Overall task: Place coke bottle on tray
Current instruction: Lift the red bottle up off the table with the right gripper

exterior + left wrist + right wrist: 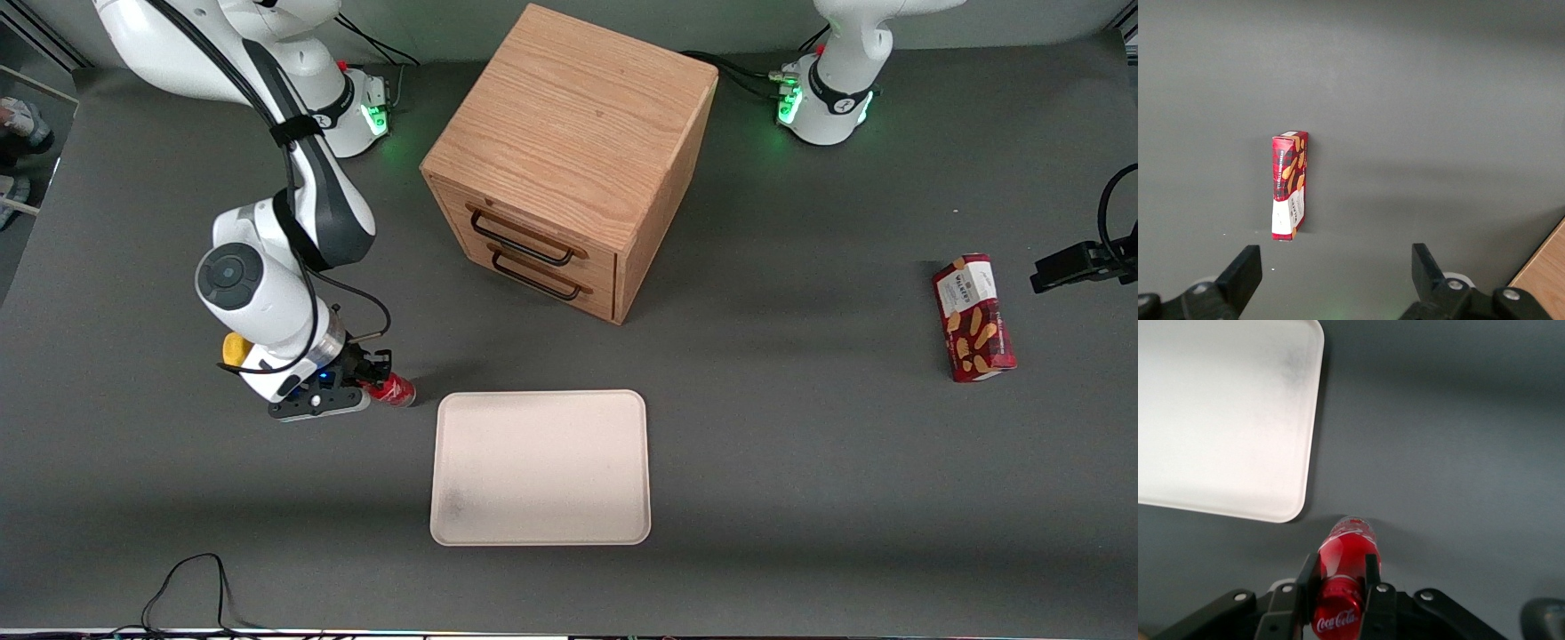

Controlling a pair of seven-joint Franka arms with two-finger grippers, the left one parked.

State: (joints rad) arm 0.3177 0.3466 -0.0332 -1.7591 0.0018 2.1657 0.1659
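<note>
Red plastic sits pinched between the two fingers of your end effector [378, 384]: the coke bottle [394, 389] is gripped by its neck and cap, as the right wrist view [1346, 570] shows, with one dark finger on each side and the cap nearest the camera. Seen from the front, bottle and end effector are over the grey surface [800, 462], just off the tray's [540, 467] corner, at about ten o'clock from its middle. Whether the bottle is lifted clear or touching the surface, you cannot tell from these pictures.

To do this step well, I would make sure the bottle is high enough to pass over the tray's low rim, then carry it toward four o'clock until it is over the flat middle, not the edge. Lower it gently and let go only when it rests. It appears to be held about upright, but it could still tip and roll once freed; set it down well inside the rim so the rim can stop it.

Nothing lies between the bottle and the tray. The wooden drawer cabinet [569, 160] stands at twelve o'clock from the tray, apart from your short path. A red biscuit box [973, 317] lies well away toward the parked arm's end of the surface, around two o'clock from the tray. Something small and yellow [235, 348] peeks out by the wrist; I cannot tell what it is.
</note>
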